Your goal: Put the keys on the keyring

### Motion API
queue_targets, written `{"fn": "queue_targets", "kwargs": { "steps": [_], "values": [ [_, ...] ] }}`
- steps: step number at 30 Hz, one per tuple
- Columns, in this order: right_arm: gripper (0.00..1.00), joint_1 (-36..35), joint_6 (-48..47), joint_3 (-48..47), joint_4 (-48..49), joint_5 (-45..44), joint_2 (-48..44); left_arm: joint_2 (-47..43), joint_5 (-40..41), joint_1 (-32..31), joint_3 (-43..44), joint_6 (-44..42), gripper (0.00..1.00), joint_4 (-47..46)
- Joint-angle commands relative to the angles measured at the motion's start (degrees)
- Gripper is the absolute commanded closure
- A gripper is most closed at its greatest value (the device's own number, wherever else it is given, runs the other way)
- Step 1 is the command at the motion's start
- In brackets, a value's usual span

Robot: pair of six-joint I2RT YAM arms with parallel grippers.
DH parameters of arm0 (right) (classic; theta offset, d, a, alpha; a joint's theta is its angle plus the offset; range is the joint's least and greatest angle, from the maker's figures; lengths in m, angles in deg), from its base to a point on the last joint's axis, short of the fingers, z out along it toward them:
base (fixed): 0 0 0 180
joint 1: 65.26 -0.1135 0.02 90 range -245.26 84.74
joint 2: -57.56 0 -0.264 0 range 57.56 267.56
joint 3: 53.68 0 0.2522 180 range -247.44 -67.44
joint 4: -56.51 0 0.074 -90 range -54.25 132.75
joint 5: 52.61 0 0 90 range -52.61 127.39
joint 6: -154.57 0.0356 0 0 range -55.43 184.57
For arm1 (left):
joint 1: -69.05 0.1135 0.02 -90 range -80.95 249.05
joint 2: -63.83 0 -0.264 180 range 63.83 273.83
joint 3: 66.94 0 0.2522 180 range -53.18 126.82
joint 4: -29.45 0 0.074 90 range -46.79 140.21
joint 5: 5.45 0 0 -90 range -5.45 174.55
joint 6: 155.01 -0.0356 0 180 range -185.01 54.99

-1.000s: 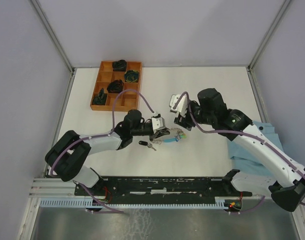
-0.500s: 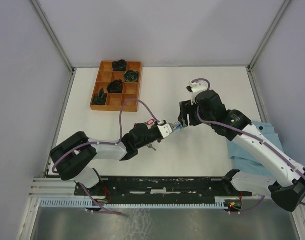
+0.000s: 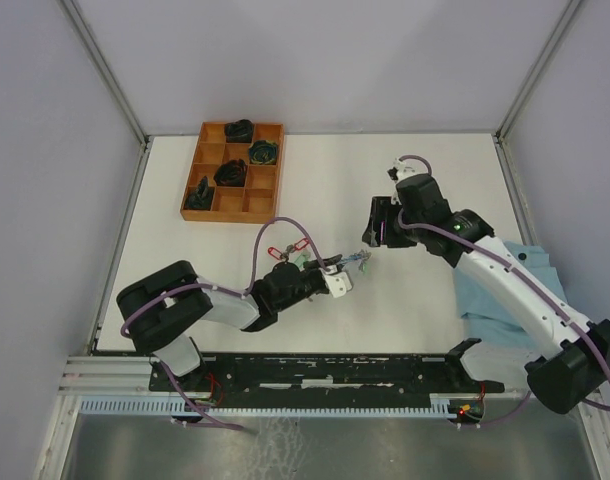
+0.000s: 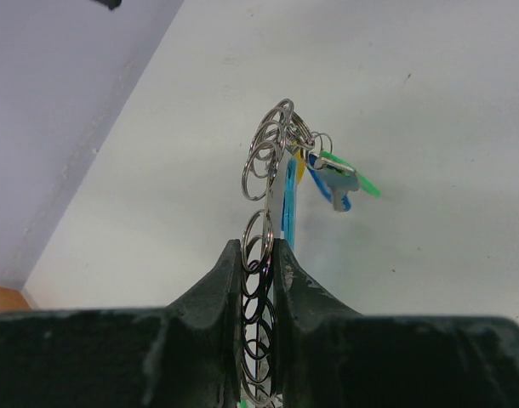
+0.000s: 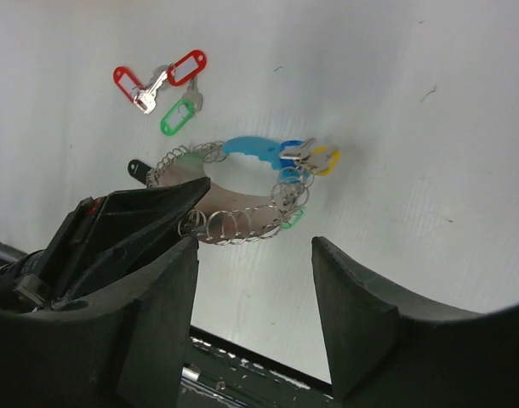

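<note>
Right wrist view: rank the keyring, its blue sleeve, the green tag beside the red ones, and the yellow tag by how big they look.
1. keyring, by far
2. blue sleeve
3. green tag, clearly smaller than the sleeve
4. yellow tag, partly hidden

A white table (image 3: 435, 170) sits enclosed by 3 pale lilac walls (image 3: 325, 60) with grey metal corner posts (image 3: 105, 70)

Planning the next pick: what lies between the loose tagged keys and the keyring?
Only bare table, in the right wrist view, separates the loose keys from the keyring; a black tag lies close beside the ring.
</note>
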Motion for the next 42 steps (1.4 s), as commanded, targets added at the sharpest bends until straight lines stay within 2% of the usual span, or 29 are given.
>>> {"fn": "queue_targets", "kwargs": {
  "steps": [1, 5, 17, 25, 28, 34, 42],
  "values": [
    [0.39, 1.14, 0.09, 0.39, 2.86, 10.00, 1.61, -1.33, -1.21, -0.11, 0.31, -9.46, 0.97, -5.32],
    [0.46, 2.60, 0.56, 1.67, 4.14, 11.53, 4.25, -2.32, -1.55, -0.15, 0.28, -10.88, 0.97, -4.43],
    [0.55, 3.72, 2.67, 5.92, 11.29, 16.90, 8.92, -3.71, -3.03, -0.13, -0.05, -11.11, 0.97, -3.98],
    [0.62, 3.74, 2.88, 6.12, 11.88, 20.44, 8.38, -3.46, -2.44, -0.14, 0.12, -11.13, 0.97, -3.36],
    [0.61, 3.77, 2.33, 6.40, 11.67, 20.69, 7.05, -3.45, -2.42, -0.12, 0.03, -11.04, 0.97, -3.08],
    [0.49, 4.29, 0.81, 6.46, 10.67, 17.86, 4.86, -4.20, -3.01, -0.15, -0.49, -10.67, 0.97, -2.87],
    [0.50, 4.70, 0.50, 7.05, 10.49, 17.22, 4.65, -4.37, -3.08, -0.11, -0.53, -10.44, 0.97, -2.62]
  ]
}}
